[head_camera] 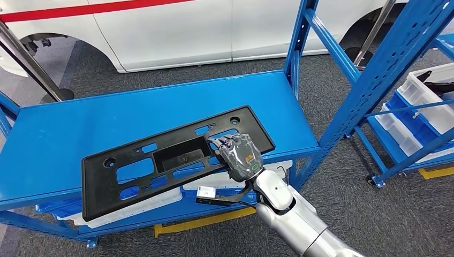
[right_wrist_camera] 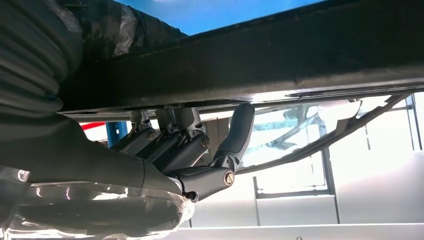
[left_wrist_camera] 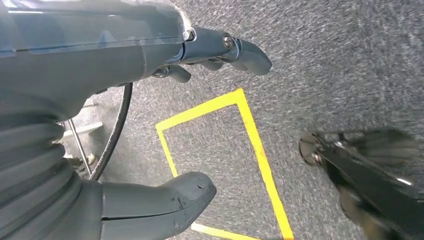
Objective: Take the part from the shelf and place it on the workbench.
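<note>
Head view: we record a long black plastic panel point(head_camera: 171, 158) with cut-out slots, held tilted above the front edge of the blue shelf point(head_camera: 69, 128), one corner hanging past that edge. The right hand point(head_camera: 239, 156) sits at the panel's near edge toward its right end, fingers point(head_camera: 229, 143) curled over the top face; the thumb is hidden beneath, so we read a grip but cannot see its underside here. The silver right arm point(head_camera: 292, 217) runs out of frame at the bottom. White bins point(head_camera: 134, 206) show partly under the shelf. A white vehicle body point(head_camera: 176, 27) is cut off at the top. A second blue rack point(head_camera: 393, 64) with white bins stands to the right.

Left wrist view: we note the left hand point(left_wrist_camera: 150, 75), fingers apart and holding nothing, over grey carpet point(left_wrist_camera: 325, 60) marked with yellow tape point(left_wrist_camera: 255, 140). A dark blurred object point(left_wrist_camera: 370, 175) is too smeared to identify.

Right wrist view: we see the panel's dark edge point(right_wrist_camera: 260, 65), with the fingers point(right_wrist_camera: 175, 130) pressed down on its top face. The background is overexposed and hard to read.
</note>
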